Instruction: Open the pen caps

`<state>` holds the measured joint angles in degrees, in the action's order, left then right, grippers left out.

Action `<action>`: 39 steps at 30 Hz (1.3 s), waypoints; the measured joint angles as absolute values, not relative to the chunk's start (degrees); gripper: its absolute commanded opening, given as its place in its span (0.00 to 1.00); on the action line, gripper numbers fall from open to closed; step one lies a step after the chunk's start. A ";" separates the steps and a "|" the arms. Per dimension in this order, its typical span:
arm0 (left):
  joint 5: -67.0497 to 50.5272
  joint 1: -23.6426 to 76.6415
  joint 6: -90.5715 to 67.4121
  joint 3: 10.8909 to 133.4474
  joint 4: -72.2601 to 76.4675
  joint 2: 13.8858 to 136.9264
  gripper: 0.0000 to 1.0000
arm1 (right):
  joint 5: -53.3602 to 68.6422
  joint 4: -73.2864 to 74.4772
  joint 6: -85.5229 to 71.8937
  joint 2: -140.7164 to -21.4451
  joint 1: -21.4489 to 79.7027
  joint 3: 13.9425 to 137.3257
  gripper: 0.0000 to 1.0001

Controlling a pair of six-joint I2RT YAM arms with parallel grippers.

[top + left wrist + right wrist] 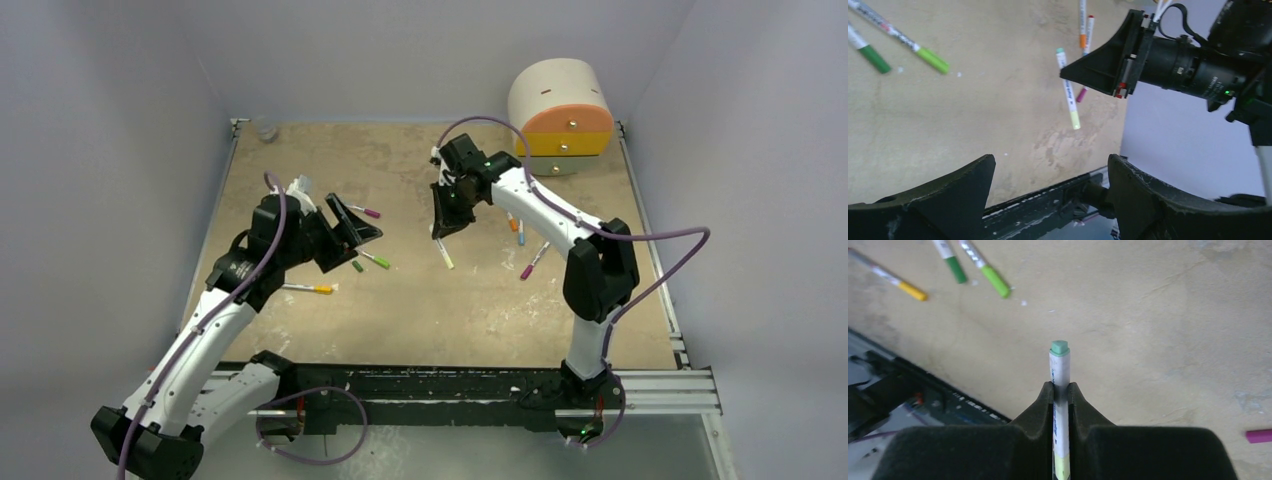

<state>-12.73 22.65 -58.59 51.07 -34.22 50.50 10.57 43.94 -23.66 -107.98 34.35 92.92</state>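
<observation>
My right gripper (1061, 386) is shut on the white barrel of a pen (1060, 365). The pen's teal end sticks out on one side of the fingertips, and its pale yellow cap (1061, 466) on the other. From above, the right gripper (440, 232) holds this pen above mid-table, yellow cap (448, 262) lowest. My left gripper (355, 232) is open and empty, a short way left of it. In the left wrist view the left gripper (1048, 162) is wide open, with the held pen (1066, 85) ahead of it. Capped pens lie loose: magenta (365, 211), light green (377, 260), yellow (312, 289).
A dark green cap end (357, 266) lies beside the light green pen. Orange (513, 224), blue (520, 236) and magenta (533, 262) pens lie under the right arm. A round cream-and-orange drawer unit (560, 115) stands at the back right. A small clear object (265, 128) is at the back left corner.
</observation>
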 measured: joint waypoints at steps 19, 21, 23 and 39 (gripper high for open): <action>-23.92 22.94 -64.66 55.59 -18.85 57.39 0.80 | 41.69 -8.69 -66.87 -91.74 25.85 67.79 0.00; -24.56 23.38 -65.19 55.59 -16.60 58.52 0.80 | 42.70 -12.49 -69.17 -91.77 26.06 67.77 0.00; -25.41 24.10 -65.43 55.55 -14.46 59.92 0.80 | 43.53 -15.31 -70.43 -91.77 26.20 67.77 0.00; -23.79 32.40 -68.12 54.50 -6.83 64.29 0.43 | 43.00 -20.40 -75.59 -91.74 26.20 66.81 0.00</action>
<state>-23.79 32.40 -68.12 54.50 -6.83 64.29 43.00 -20.40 -75.59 -91.74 26.20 66.81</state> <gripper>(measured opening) 0.562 0.088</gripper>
